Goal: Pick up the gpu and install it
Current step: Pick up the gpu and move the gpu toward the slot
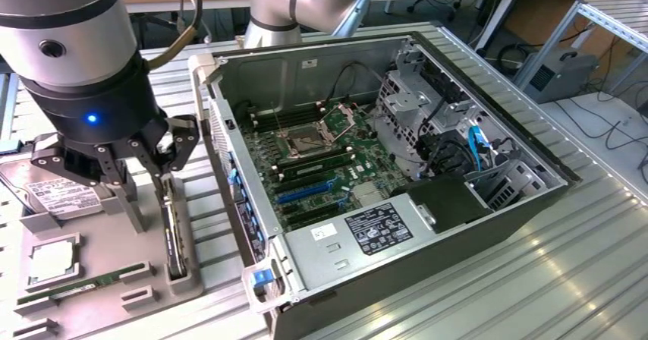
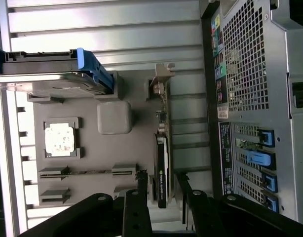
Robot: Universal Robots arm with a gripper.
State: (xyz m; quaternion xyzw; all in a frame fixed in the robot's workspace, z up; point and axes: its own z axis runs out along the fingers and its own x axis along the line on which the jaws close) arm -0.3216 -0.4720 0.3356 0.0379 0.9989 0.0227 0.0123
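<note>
Going by the exterior view's left to right:

- Grey fixture tray (image 1: pixel 102 249) on the worktop (image 1: pixel 506 294). It holds the hard drive (image 1: pixel 61 196), a CPU (image 1: pixel 53 260) and the green memory stick (image 1: pixel 81 287). None of these are touched.
- The tool (image 1: pixel 152 203) is down over the tray's right edge.
- The gpu (image 1: pixel 178 241) stands on edge in its tray slot, just left of the PC case (image 1: pixel 476 226). The wrist view shows the card (image 2: pixel 161 163) running away from the tool (image 2: pixel 162 190), with the silver bracket at the far end.
- Tool state: partly open, with one finger on each side of the card's near end. The wrist view shows a thin gap on both sides, so it straddles the card and I don't read it as clamped.
- The case lies open side up with the motherboard (image 1: pixel 314 158) exposed. The blue expansion slots (image 1: pixel 303 192) look vacant.

Progress: early. The approach and alignment over the gpu look done. The card is seated in the fixture, not lifted. My read is that the grasp, the carry to the case and the seating in a slot are all left to do.
</note>
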